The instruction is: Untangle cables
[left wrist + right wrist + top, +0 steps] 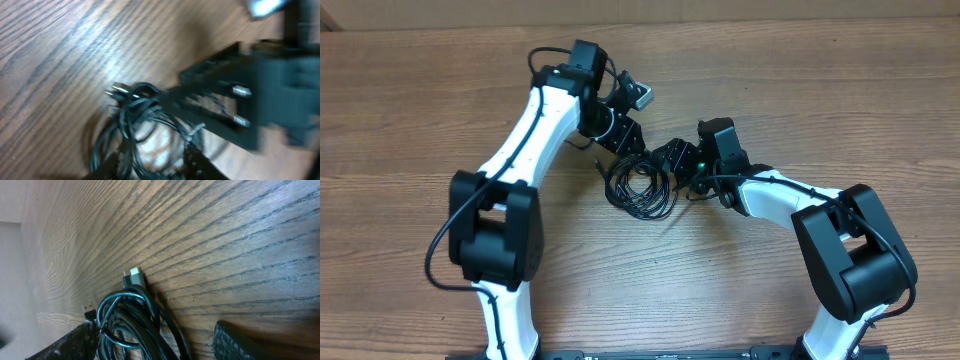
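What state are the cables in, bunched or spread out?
Bunched. The cables lie in one pile of overlapping loops on the table, plugs poking out at the edge.

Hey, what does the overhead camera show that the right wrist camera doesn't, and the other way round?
Only overhead: the white-and-black left arm and right arm in full, with the left claw and right claw facing each other.
Only right wrist: close enough to make out a silver-tipped plug lying on the wood, a smaller dark plug nearby, and the right claw's textured fingers spread either side of the loops.
Both: the thin black coiled cables on the brown wood-grain table.
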Controlling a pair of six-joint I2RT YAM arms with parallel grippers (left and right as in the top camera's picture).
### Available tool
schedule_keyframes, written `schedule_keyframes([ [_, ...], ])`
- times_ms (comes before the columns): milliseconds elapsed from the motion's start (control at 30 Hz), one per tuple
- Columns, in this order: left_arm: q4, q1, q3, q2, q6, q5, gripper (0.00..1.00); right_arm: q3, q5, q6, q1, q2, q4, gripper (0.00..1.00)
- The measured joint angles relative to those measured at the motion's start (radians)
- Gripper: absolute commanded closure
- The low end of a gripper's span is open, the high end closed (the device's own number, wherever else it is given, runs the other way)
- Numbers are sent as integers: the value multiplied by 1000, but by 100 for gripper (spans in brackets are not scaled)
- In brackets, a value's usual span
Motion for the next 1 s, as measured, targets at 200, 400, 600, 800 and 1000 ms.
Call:
schedule_keyframes([
  [200,53,-26,0,93,-13,-97,60,0,-1,0,0,0,-3,29],
  [400,67,-26,0,162,-17,-122,64,1,-7,1,0,9,13,29],
  [600,68,-26,0,165,-19,-118,69,3,-17,2,1,18,34,29],
  [800,80,-26,0,164,-19,-98,66,3,-16,1,8,24,50,28],
  [1000,77,-24,6,165,-20,-69,64,3,-16,1,8,24,50,28],
])
